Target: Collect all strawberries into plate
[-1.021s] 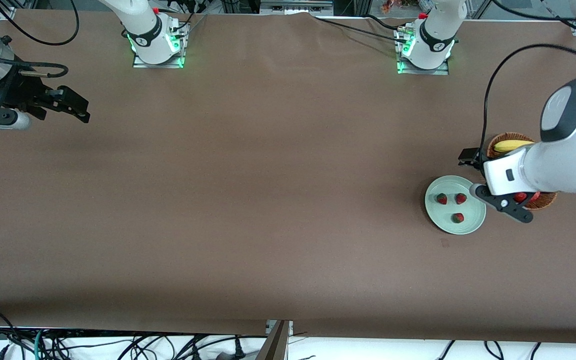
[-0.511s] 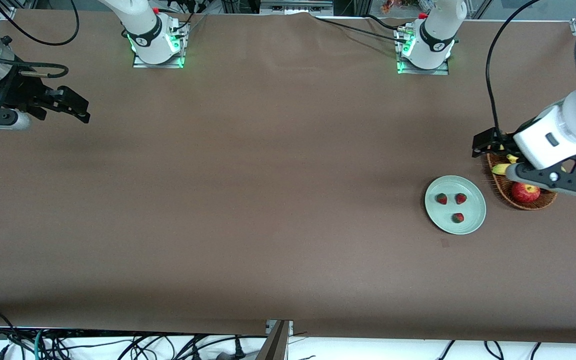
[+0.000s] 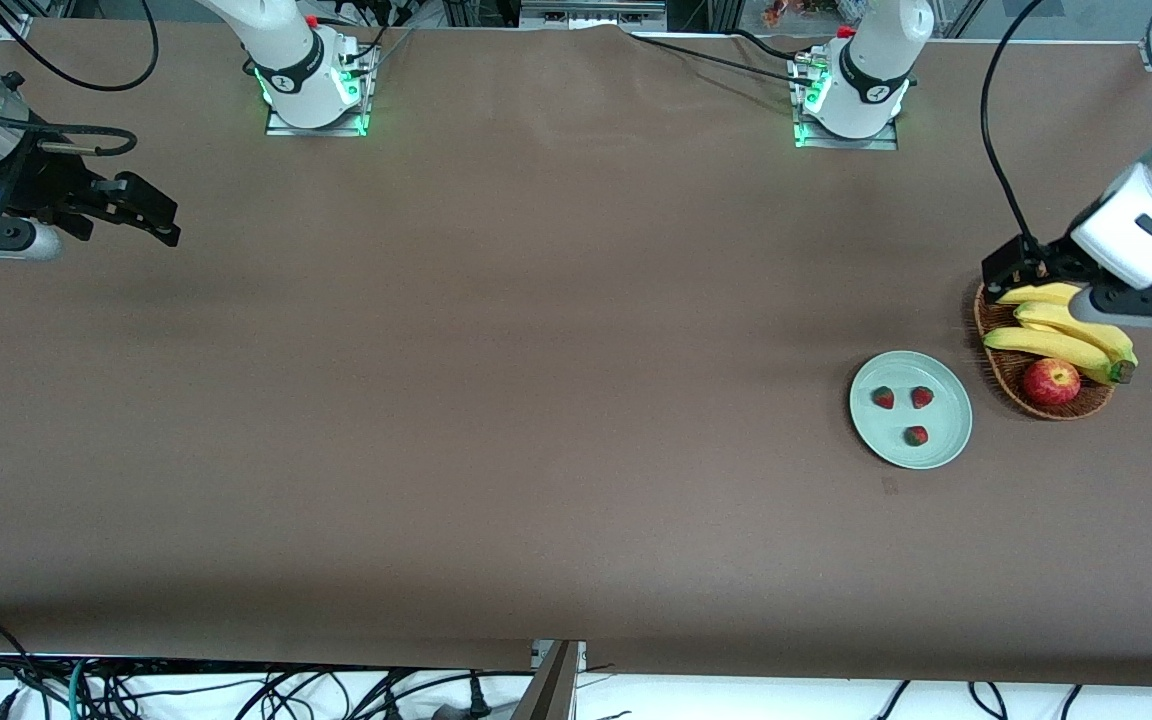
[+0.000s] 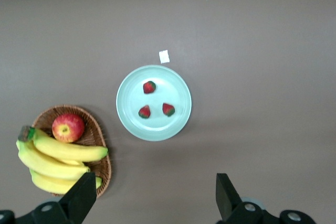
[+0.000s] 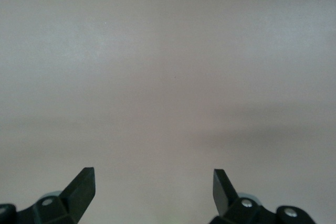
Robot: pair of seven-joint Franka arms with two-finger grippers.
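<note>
Three strawberries lie in the plate; both grippers empty and spread wide.

A wicker basket [image 3: 1041,385] (holding a bunch of bananas [image 3: 1066,335] and a red apple [image 3: 1051,381]) sits just beside the mint-green plate [image 3: 911,450], toward the left arm's end of the table; nothing covers the plate. The strawberries [image 3: 904,410] rest apart from one another on the plate, two farther from the front camera, one nearer. The left gripper [image 4: 155,203] hangs over the basket's rim, fingers wide, clear of the plate. The right gripper [image 3: 151,215] waits over bare table at the right arm's end, fingers wide. The left wrist view alone shows a small white scrap [image 4: 164,56] just beside the plate; the front view shows only a faint mark there.
</note>
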